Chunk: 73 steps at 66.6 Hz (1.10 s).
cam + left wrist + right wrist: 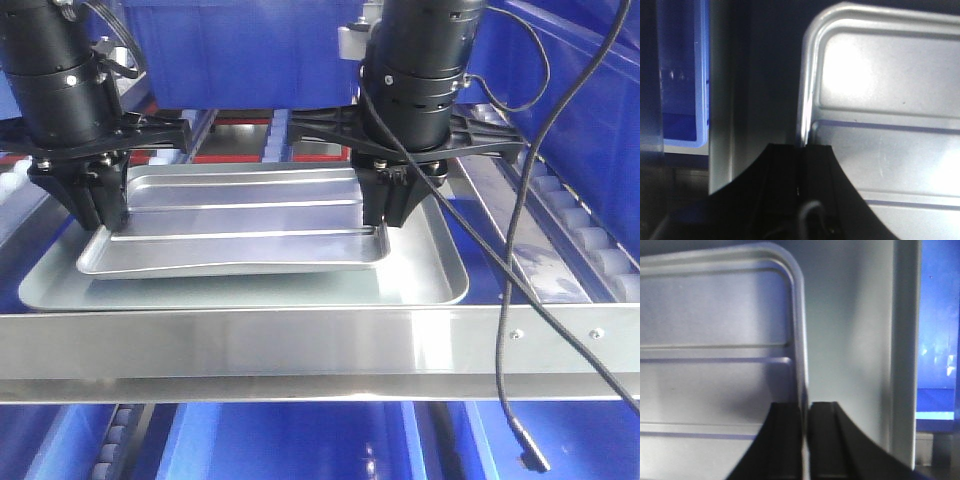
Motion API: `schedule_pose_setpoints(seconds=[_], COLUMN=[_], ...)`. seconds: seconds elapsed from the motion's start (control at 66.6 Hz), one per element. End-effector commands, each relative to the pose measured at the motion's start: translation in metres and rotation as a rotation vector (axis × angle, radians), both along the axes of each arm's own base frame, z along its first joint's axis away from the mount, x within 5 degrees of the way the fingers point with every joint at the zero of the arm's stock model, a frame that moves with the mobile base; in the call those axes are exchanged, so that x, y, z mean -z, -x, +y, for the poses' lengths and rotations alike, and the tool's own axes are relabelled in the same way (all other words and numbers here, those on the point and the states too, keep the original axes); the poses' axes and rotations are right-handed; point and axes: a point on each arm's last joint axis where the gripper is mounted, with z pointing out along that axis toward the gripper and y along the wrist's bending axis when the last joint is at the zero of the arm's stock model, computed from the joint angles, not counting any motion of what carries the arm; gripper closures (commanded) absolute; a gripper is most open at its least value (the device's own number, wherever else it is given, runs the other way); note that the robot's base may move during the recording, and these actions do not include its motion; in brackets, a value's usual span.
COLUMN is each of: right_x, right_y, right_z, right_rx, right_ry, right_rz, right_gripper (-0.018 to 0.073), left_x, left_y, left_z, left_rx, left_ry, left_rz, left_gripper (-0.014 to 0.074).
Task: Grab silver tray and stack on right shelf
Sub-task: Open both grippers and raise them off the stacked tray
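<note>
I hold the silver tray [235,215] by its two short sides, low over a second, larger silver tray [425,285] that lies on the shelf [300,345]. My left gripper [100,215] is shut on the tray's left rim. In the left wrist view that gripper [802,148] pinches the thin edge of the tray [890,90]. My right gripper [385,218] is shut on the right rim. The right wrist view shows this gripper [805,406] clamped on the edge of the tray [715,325]. Whether the held tray touches the lower one, I cannot tell.
The broad steel front bar spans the front of the shelf, with white rollers [590,240] in the lane to the right. Blue bins stand behind [240,50], at the right [590,90] and below [300,440]. A black cable [512,300] hangs across the right side.
</note>
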Motion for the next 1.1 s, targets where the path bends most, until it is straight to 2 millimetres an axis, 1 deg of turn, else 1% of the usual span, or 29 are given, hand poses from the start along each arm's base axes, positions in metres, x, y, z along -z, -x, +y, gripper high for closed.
schedule_pose_setpoints(seconds=[0.0, 0.045, 0.09, 0.105, 0.165, 0.18, 0.195, 0.255, 0.3, 0.345, 0.466, 0.601, 0.646, 0.691, 0.736, 0.751, 0.766, 0.796, 0.811, 0.841, 0.886, 0.961, 1.081], right_x=[-0.041, -0.041, -0.041, -0.041, -0.041, -0.041, -0.041, -0.041, -0.041, -0.041, -0.04, -0.042, -0.043, -0.047, -0.051, -0.052, -0.054, -0.056, -0.057, -0.059, -0.06, -0.059, -0.059], right_y=[-0.004, -0.004, -0.004, -0.004, -0.004, -0.004, -0.004, -0.004, -0.004, -0.004, -0.003, -0.003, -0.002, -0.001, 0.0, 0.001, 0.001, 0.001, 0.001, 0.001, 0.001, 0.0, 0.0], right_z=[0.006, 0.006, 0.006, 0.006, 0.006, 0.006, 0.006, 0.006, 0.006, 0.006, 0.005, 0.005, 0.004, 0.004, 0.002, 0.002, 0.001, 0.001, 0.0, 0.0, -0.001, 0.0, -0.001], right_rx=[-0.016, -0.016, -0.016, -0.016, -0.016, -0.016, -0.016, -0.015, -0.015, -0.014, -0.013, -0.014, -0.013, -0.014, -0.016, -0.017, -0.018, -0.021, -0.023, -0.027, -0.034, -0.038, -0.038], right_ry=[-0.122, -0.123, -0.123, -0.123, -0.123, -0.123, -0.123, -0.122, -0.12, -0.12, -0.116, -0.115, -0.116, -0.117, -0.115, -0.114, -0.113, -0.109, -0.107, -0.102, -0.094, -0.095, -0.092], right_rz=[-0.156, -0.157, -0.157, -0.157, -0.157, -0.157, -0.157, -0.155, -0.153, -0.152, -0.147, -0.149, -0.151, -0.158, -0.167, -0.172, -0.176, -0.185, -0.192, -0.201, -0.216, -0.224, -0.221], right_gripper=[0.0225, 0.0167, 0.0131, 0.0125, 0.0124, 0.0125, 0.0124, 0.0124, 0.0124, 0.0124, 0.0124, 0.0124, 0.0126, 0.015, 0.0209, 0.025, 0.0265, 0.033, 0.0363, 0.0447, 0.0523, 0.0484, 0.0483], left_x=[-0.029, -0.028, -0.028, -0.028, -0.028, -0.028, -0.028, -0.029, -0.029, -0.03, -0.03, -0.031, -0.034, -0.037, -0.043, -0.045, -0.046, -0.049, -0.052, -0.056, -0.061, -0.065, -0.068], left_y=[0.002, 0.003, 0.004, 0.004, 0.004, 0.003, 0.003, 0.002, 0.001, 0.0, -0.001, -0.001, -0.002, -0.002, -0.002, -0.003, -0.003, -0.004, -0.005, -0.006, -0.008, -0.01, -0.012], left_z=[-0.007, -0.007, -0.006, -0.006, -0.006, -0.006, -0.006, -0.007, -0.007, -0.007, -0.007, -0.006, -0.005, -0.004, -0.003, -0.002, -0.002, -0.001, -0.001, -0.001, -0.001, -0.001, -0.002], left_rx=[-0.004, -0.006, -0.007, -0.007, -0.005, -0.005, -0.004, -0.002, -0.003, -0.001, 0.007, 0.011, 0.011, 0.012, 0.013, 0.013, 0.014, 0.016, 0.017, 0.019, 0.021, 0.024, 0.027], left_ry=[0.091, 0.086, 0.08, 0.079, 0.076, 0.074, 0.077, 0.085, 0.09, 0.092, 0.079, 0.067, 0.057, 0.039, 0.017, 0.01, 0.005, -0.012, -0.017, -0.022, -0.026, -0.02, -0.01], left_rz=[-0.084, -0.067, -0.057, -0.055, -0.058, -0.06, -0.065, -0.082, -0.091, -0.099, -0.116, -0.118, -0.114, -0.108, -0.102, -0.103, -0.104, -0.109, -0.118, -0.131, -0.15, -0.177, -0.201], left_gripper=[0.0694, 0.0691, 0.0659, 0.0637, 0.05, 0.0482, 0.0427, 0.029, 0.0216, 0.0197, 0.0237, 0.0321, 0.0377, 0.0455, 0.0576, 0.0612, 0.0631, 0.0701, 0.071, 0.068, 0.067, 0.0681, 0.0689])
